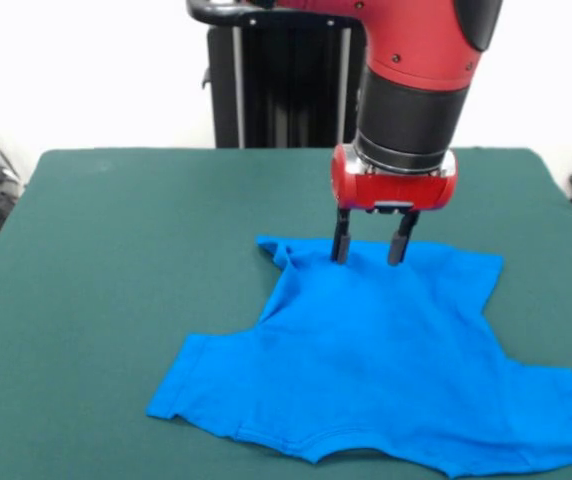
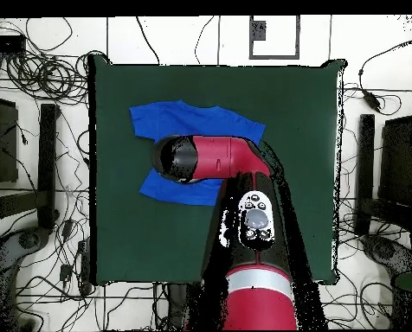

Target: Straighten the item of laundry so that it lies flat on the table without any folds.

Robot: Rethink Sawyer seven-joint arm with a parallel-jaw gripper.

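Observation:
The bright blue T-shirt (image 1: 386, 365) lies spread on the dark green table (image 1: 116, 260), right of the middle in the front view, with its neckline toward the near edge. Its far hem is rumpled, with a small folded corner at the far left. My gripper (image 1: 370, 250) hangs straight down over that far hem, fingers open, both tips touching or just above the fabric. In the overhead view the shirt (image 2: 201, 119) shows in the table's upper left part, and the arm (image 2: 214, 160) covers its middle and hides the gripper.
The robot's black pedestal (image 1: 276, 85) stands at the table's far edge. Cables (image 2: 41, 78) and black stands (image 2: 47, 164) surround the table on the floor.

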